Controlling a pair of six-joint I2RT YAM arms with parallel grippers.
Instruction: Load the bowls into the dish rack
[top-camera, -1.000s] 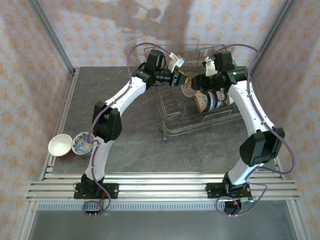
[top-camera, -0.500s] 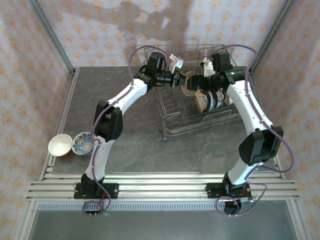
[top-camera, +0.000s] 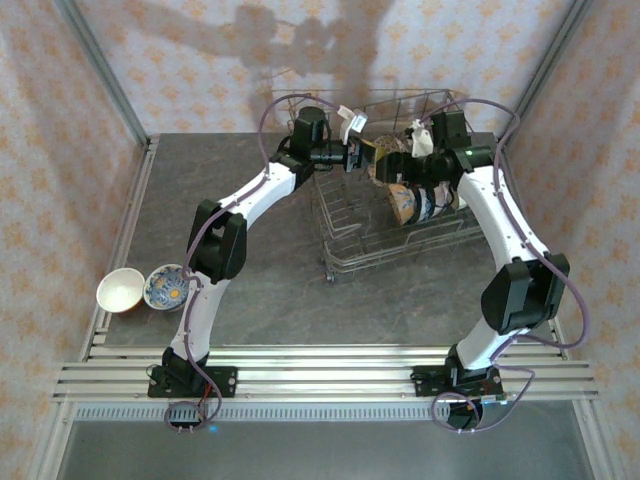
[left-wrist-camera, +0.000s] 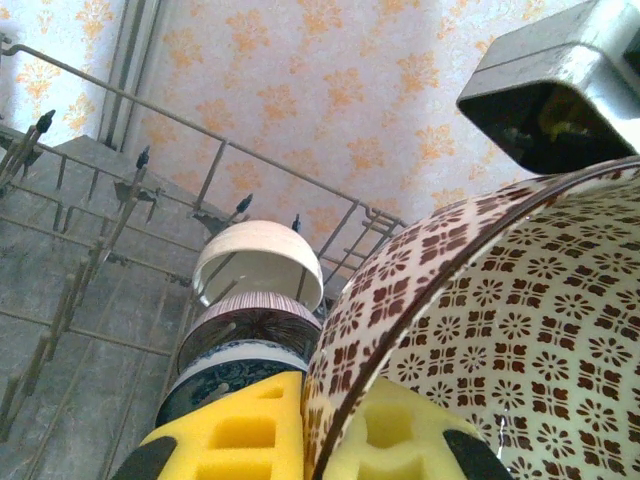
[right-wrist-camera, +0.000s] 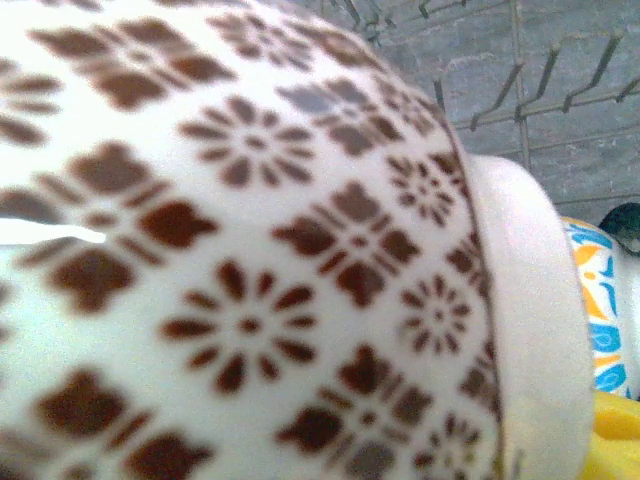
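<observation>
A cream bowl with a brown flower pattern hangs over the far end of the wire dish rack. My left gripper is shut on its rim; in the left wrist view the yellow pads pinch the wall of the brown-patterned bowl. My right gripper stands open at the bowl's other side, one dark finger just above the rim. The right wrist view looks closely at the bowl's outer wall. Four bowls stand on edge in the rack: cream, striped, dark blue, orange-and-blue patterned.
A plain cream bowl and a blue patterned bowl sit at the table's left edge beside the left arm's base. More bowls stand in the rack's right half. Upright tines line the rack's left side.
The left gripper closed on the patterned bowl's rim. The right gripper opened and drew back a little to the right. The bowl rose slightly toward the rack's far end.
</observation>
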